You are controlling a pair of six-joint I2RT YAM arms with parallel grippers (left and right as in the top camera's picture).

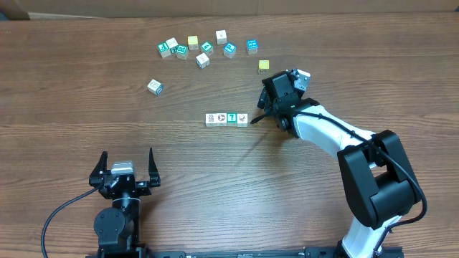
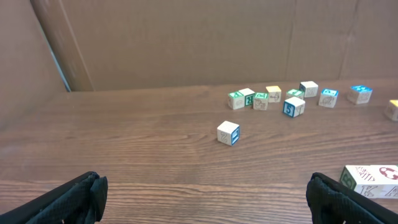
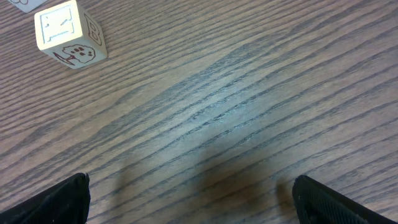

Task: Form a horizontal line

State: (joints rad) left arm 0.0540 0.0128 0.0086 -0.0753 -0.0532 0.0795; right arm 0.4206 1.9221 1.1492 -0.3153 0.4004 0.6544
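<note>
Already the horizontal line [image 1: 226,119] of 4 cubes lies straight; both the left claw [image 1: 127,161] and right claw [image 3: 189,202] stand open.

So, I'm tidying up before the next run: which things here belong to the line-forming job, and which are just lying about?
Job in hand:
- row of four picture cubes, including the teal letter cube

Just lying about:
- cluster of loose cubes at the far side
- stray yellow cube
- lone white cube
</note>
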